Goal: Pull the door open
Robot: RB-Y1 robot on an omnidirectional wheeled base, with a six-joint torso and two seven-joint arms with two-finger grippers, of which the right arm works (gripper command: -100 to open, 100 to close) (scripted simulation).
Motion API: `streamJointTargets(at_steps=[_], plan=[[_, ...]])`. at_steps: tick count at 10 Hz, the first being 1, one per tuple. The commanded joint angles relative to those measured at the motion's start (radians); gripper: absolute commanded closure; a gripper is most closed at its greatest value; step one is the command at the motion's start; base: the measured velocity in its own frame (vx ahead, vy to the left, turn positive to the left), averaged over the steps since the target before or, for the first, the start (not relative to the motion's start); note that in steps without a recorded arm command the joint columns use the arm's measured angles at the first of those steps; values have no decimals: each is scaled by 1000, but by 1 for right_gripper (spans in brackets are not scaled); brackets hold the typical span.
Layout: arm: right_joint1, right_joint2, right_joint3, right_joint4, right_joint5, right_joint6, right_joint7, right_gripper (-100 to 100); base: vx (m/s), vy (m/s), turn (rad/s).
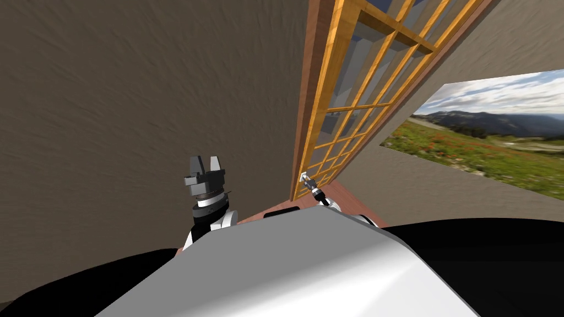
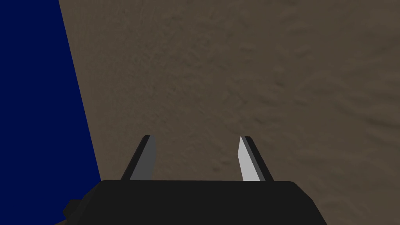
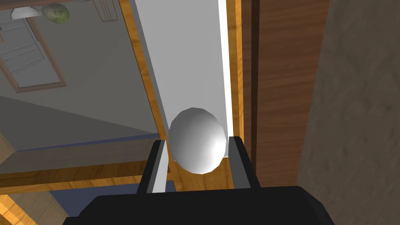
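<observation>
Door (image 1: 324, 82) knob (image 3: 198, 144) held by right tool (image 3: 197, 139).
Glazed wooden door ahead-right in brown frame (image 3: 281, 78). Right tool's fingers clamped on sides of the pale round knob, by the door's edge next to the frame. Left tool (image 2: 196, 136) fingers apart, facing brown wall (image 2: 254, 78).

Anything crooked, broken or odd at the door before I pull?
Nothing stands out. The right hand is shut on the round, light grey door knob. The orange wooden lattice door with glass panes looks whole in its brown frame; its slant is the camera's. The left hand hangs open by the grey-brown wall.
</observation>
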Motion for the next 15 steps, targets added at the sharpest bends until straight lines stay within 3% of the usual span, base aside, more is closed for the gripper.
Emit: streamJointTargets(at_steps=[1, 15], plan=[[2, 5, 4, 10, -10, -2, -29, 100, -123, -22, 65], [15, -3, 20, -6, -141, 22, -362, 100, -75, -27, 95]])
